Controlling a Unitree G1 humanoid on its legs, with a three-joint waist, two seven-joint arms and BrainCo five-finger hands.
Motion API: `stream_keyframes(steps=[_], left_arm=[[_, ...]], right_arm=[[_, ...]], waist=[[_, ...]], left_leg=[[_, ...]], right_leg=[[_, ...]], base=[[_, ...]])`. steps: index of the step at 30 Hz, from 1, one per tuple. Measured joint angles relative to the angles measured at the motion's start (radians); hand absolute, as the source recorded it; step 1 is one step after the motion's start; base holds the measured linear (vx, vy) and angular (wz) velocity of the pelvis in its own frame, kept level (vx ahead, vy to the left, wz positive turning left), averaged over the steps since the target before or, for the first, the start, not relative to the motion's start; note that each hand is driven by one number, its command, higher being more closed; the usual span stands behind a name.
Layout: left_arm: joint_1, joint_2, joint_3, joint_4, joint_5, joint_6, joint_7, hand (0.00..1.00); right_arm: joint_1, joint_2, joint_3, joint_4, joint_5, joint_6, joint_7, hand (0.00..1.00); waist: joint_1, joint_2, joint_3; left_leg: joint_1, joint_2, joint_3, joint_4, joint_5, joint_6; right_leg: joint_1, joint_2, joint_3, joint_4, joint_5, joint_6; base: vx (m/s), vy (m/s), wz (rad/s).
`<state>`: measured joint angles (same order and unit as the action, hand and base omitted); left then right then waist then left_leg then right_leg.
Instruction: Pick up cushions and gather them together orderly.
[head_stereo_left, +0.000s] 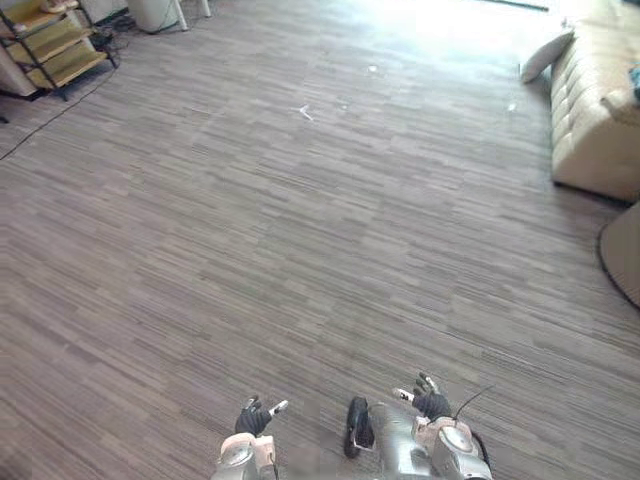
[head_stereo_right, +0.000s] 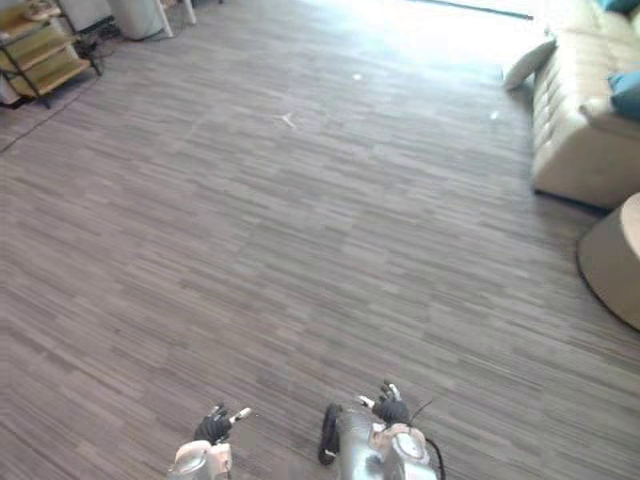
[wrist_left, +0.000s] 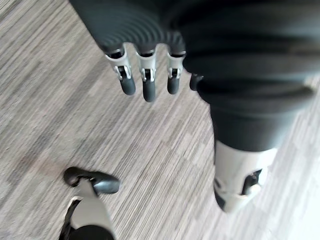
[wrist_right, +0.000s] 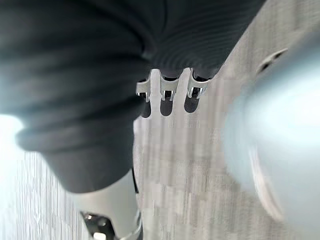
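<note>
A pale cushion lies on the floor far ahead to the right, leaning against the end of a cream sofa. A teal cushion rests on the sofa seat. My left hand hangs low by my side, its fingers straight and holding nothing. My right hand hangs on the other side, with its fingers relaxed and nothing in them. Both hands are far from the cushions.
Wood-plank floor stretches between me and the sofa. A round beige ottoman stands at the right edge. A low shelf rack and a white bin sit at the far left.
</note>
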<state>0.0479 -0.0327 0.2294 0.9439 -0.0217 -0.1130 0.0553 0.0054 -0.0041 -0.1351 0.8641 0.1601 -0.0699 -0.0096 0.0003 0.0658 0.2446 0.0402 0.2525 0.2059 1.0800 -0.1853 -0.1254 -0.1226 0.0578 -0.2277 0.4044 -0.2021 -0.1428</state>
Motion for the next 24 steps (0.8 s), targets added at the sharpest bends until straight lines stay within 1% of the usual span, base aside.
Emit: stream_keyframes(steps=[1,2,3,4,5,6,7,8,9,10,11,12,13,14,15,16,17,18,19,20,21,22,23,24], left_arm=[[0.006,0.013,-0.001,-0.02,0.0,-0.002,0.0,0.0],[0.015,0.021,-0.001,-0.037,-0.002,-0.007,-0.001,0.0],[0.025,0.022,0.0,-0.054,-0.002,-0.011,-0.001,0.0],[0.031,0.018,0.013,-0.074,-0.003,-0.012,0.0,0.0],[0.033,0.015,0.02,-0.082,-0.003,-0.012,0.0,0.0],[0.038,0.009,0.02,-0.087,-0.006,-0.013,0.001,0.0],[0.051,0.011,0.02,-0.087,-0.019,-0.015,0.001,0.0],[0.054,0.011,0.021,-0.089,-0.03,-0.02,0.003,0.0],[0.053,0.011,0.018,-0.088,-0.042,-0.027,0.003,0.0],[0.052,0.018,0.018,-0.085,-0.043,-0.032,0.003,0.0],[0.053,0.033,0.018,-0.087,-0.039,-0.03,0.003,0.0],[0.052,0.042,0.019,-0.084,-0.04,-0.029,0.002,0.0],[0.051,0.047,0.02,-0.081,-0.04,-0.03,0.004,0.0],[0.045,0.061,0.018,-0.068,-0.039,-0.029,0.006,0.0],[0.039,0.072,0.017,-0.057,-0.038,-0.025,0.008,0.0],[0.039,0.075,0.016,-0.04,-0.037,-0.019,0.008,0.0],[0.039,0.074,0.003,-0.023,-0.037,-0.011,0.009,0.0],[0.031,0.071,-0.014,-0.018,-0.037,-0.008,0.009,0.0],[0.028,0.07,-0.023,-0.018,-0.037,-0.01,0.008,0.0],[0.018,0.069,-0.031,-0.002,-0.037,-0.008,0.006,0.0],[0.012,0.068,-0.032,0.01,-0.037,-0.008,0.006,0.0],[0.013,0.066,-0.033,0.018,-0.037,-0.007,0.006,0.0],[0.014,0.062,-0.034,0.023,-0.037,-0.006,0.005,0.0],[0.015,0.057,-0.034,0.021,-0.035,-0.008,0.003,0.0]], right_arm=[[-0.004,0.014,0.005,0.012,0.001,0.001,-0.001,0.0],[-0.003,0.03,0.019,0.022,0.01,0.002,-0.002,0.0],[0.006,0.037,0.025,0.025,0.016,0.003,-0.002,0.0],[0.01,0.045,0.024,0.025,0.017,0.002,-0.003,0.0],[0.015,0.045,0.021,0.026,0.017,0.003,-0.006,0.0],[0.017,0.043,0.019,0.029,0.017,0.003,-0.009,0.0],[0.016,0.04,0.019,0.046,0.016,0.001,-0.011,0.0],[0.014,0.039,0.019,0.057,0.016,0.0,-0.011,0.0],[0.012,0.038,0.021,0.074,0.015,0.001,-0.011,0.0],[0.013,0.044,0.021,0.105,0.014,0.003,-0.011,0.0],[0.015,0.057,0.023,0.105,0.01,0.003,-0.011,0.0],[0.016,0.065,0.025,0.098,0.001,0.002,-0.009,0.0],[0.019,0.065,0.023,0.098,-0.006,0.002,-0.008,0.0],[0.02,0.07,0.021,0.095,-0.015,0.001,-0.008,0.0],[0.017,0.062,0.019,0.093,-0.027,-0.002,-0.008,0.0],[0.015,0.06,0.019,0.09,-0.035,-0.004,-0.007,0.0],[0.019,0.057,0.02,0.077,-0.043,-0.011,-0.006,0.0],[0.028,0.054,0.02,0.052,-0.044,-0.013,-0.003,0.0],[0.032,0.052,0.02,0.043,-0.044,-0.017,-0.002,0.0],[0.032,0.046,0.018,0.017,-0.044,-0.021,-0.001,0.0],[0.029,0.04,0.016,0.013,-0.043,-0.023,-0.001,0.0],[0.023,0.033,0.01,0.012,-0.043,-0.023,0.0,0.0],[0.018,0.033,-0.009,0.01,-0.042,-0.023,0.0,0.0],[0.016,0.033,-0.016,0.011,-0.042,-0.021,0.0,0.0]], waist=[[0.007,-0.016,0.008],[0.011,-0.04,0.005],[0.016,-0.054,-0.004],[0.029,-0.057,-0.005],[0.04,-0.052,-0.007],[0.048,-0.05,-0.008],[0.06,-0.05,-0.008],[0.062,-0.049,-0.01],[0.068,-0.049,-0.01],[0.079,-0.067,-0.03],[0.081,-0.093,-0.047],[0.076,-0.11,-0.046],[0.078,-0.12,-0.043],[0.073,-0.143,-0.031],[0.06,-0.155,-0.026],[0.05,-0.147,-0.021],[0.042,-0.132,-0.026],[0.039,-0.125,-0.032],[0.039,-0.12,-0.032],[0.034,-0.115,-0.028],[0.028,-0.112,-0.026],[0.015,-0.109,-0.025],[-0.001,-0.108,-0.026],[-0.002,-0.106,-0.025]], left_leg=[[-0.043,0.001,0.002,0.018,-0.027,0.007],[-0.109,-0.003,0.017,-0.006,-0.056,0.029],[-0.169,-0.007,0.036,-0.06,-0.073,0.047],[-0.24,-0.023,0.042,-0.167,-0.094,0.066],[-0.287,-0.046,0.036,-0.283,-0.098,0.069],[-0.323,-0.081,0.014,-0.431,-0.084,0.06],[-0.347,-0.133,-0.036,-0.676,-0.01,0.045],[-0.355,-0.142,-0.046,-0.739,0.021,0.039],[-0.364,-0.146,-0.055,-0.769,0.096,0.03],[-0.35,-0.163,-0.042,-0.753,0.2,0.057],[-0.348,-0.176,-0.013,-0.742,0.168,0.076],[-0.334,-0.181,0.011,-0.715,0.131,0.114],[-0.309,-0.189,0.031,-0.701,0.102,0.124],[-0.23,-0.214,0.057,-0.703,0.05,0.139],[-0.155,-0.245,0.056,-0.711,0.005,0.141],[-0.095,-0.253,0.057,-0.719,-0.029,0.146],[-0.015,-0.25,0.058,-0.739,-0.067,0.149],[0.048,-0.245,0.057,-0.773,-0.098,0.157],[0.085,-0.244,0.053,-0.801,-0.11,0.155],[0.152,-0.239,0.042,-0.842,-0.117,0.149],[0.191,-0.236,0.039,-0.865,-0.12,0.148],[0.232,-0.232,0.034,-0.896,-0.119,0.147],[0.283,-0.229,0.031,-0.93,-0.119,0.147],[0.326,-0.232,0.026,-0.955,-0.121,0.142]], right_leg=[[0.068,0.003,0.018,-0.037,-0.015,-0.001],[0.145,0.002,0.046,-0.095,-0.029,-0.002],[0.197,0.001,0.073,-0.136,-0.034,-0.001],[0.252,-0.005,0.105,-0.18,-0.039,0.019],[0.289,-0.012,0.135,-0.205,-0.049,0.034],[0.326,-0.027,0.165,-0.229,-0.064,0.051],[0.38,-0.056,0.213,-0.259,-0.092,0.076],[0.398,-0.061,0.229,-0.271,-0.104,0.086],[0.425,-0.072,0.252,-0.284,-0.12,0.094],[0.44,-0.1,0.301,-0.279,-0.13,0.097],[0.417,-0.127,0.318,-0.235,-0.121,0.089],[0.365,-0.148,0.335,-0.12,-0.102,0.121],[0.325,-0.154,0.354,0.009,-0.085,0.151],[0.242,-0.179,0.371,0.261,-0.016,0.258],[0.172,-0.195,0.36,0.468,0.028,0.308],[0.129,-0.199,0.339,0.578,0.019,0.298],[0.062,-0.195,0.283,0.652,-0.007,0.27],[-0.009,-0.195,0.215,0.659,-0.032,0.248],[-0.066,-0.197,0.169,0.642,-0.049,0.235],[-0.154,-0.199,0.099,0.554,-0.07,0.203],[-0.187,-0.199,0.064,0.475,-0.071,0.196],[-0.214,-0.197,0.02,0.347,-0.06,0.189],[-0.229,-0.191,-0.018,0.164,-0.006,0.181],[-0.23,-0.173,-0.026,0.026,0.055,0.166]], base=[[0.66,-0.049,-0.61],[0.61,-0.032,-0.54],[0.6,-0.016,-0.7],[0.59,0.052,-0.82],[0.6,0.134,-0.91],[0.88,0.281,-1.04],[0.64,0.233,-0.9],[0.68,0.303,-0.81],[0.59,0.302,-0.86],[0.72,0.37,-0.87],[0.73,0.358,-0.91],[0.57,0.273,-0.57],[0.81,0.402,-0.58],[0.64,0.324,-0.4],[0.73,0.35,-0.25],[0.58,0.226,-0.1],[0.69,0.215,0.01],[0.56,0.137,0.06],[0.55,0.089,0.25],[0.58,0.051,0.31],[0.61,0.031,0.43],[0.66,-0.009,0.55],[0.71,-0.047,0.61],[0.9,-0.093,0.56]])
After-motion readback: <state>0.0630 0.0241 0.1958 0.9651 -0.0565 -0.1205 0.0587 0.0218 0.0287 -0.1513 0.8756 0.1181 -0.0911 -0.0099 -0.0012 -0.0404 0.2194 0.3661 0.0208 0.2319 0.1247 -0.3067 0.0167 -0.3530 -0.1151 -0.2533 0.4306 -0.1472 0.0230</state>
